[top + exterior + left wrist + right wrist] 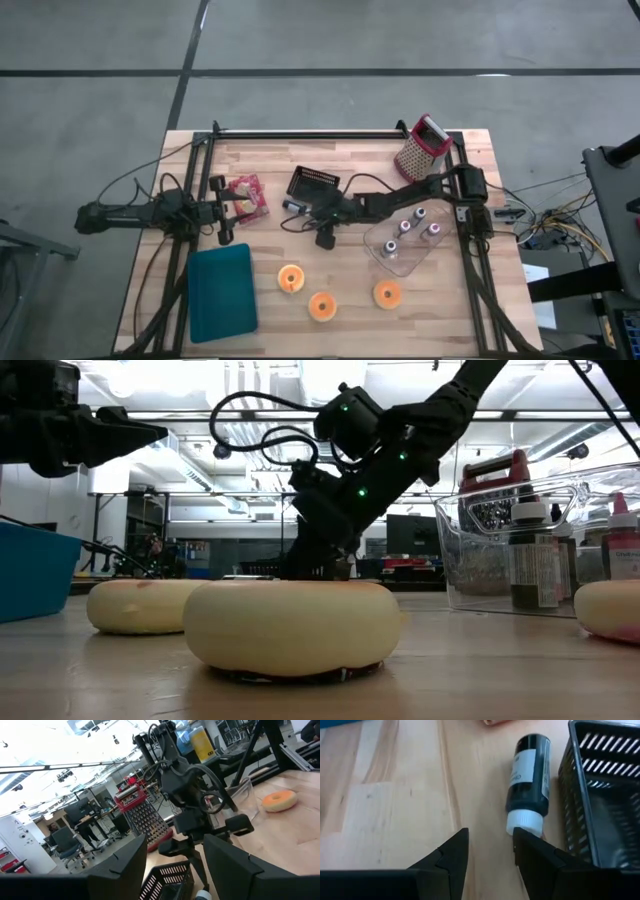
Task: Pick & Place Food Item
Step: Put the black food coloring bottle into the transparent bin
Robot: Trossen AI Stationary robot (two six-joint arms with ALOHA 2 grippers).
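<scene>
Three orange doughnuts [290, 278] [322, 305] [387, 293] lie flat on the table near its front edge; the middle one fills the low view [290, 625]. A red-and-yellow snack packet [247, 196] lies flat at the left. My right gripper [325, 236] is open, low over the table, pointing down beside a dark bottle [529, 775] that lies on its side with its white cap [523, 823] next to one finger. My left gripper [224, 212] is open and empty, next to the snack packet and raised above the table.
A black mesh basket [313, 185] stands beside the bottle. A blue tray [221, 290] lies at the front left. A clear tub [405, 240] with small bottles stands at the right, and a red-handled grater [420, 148] at the far right.
</scene>
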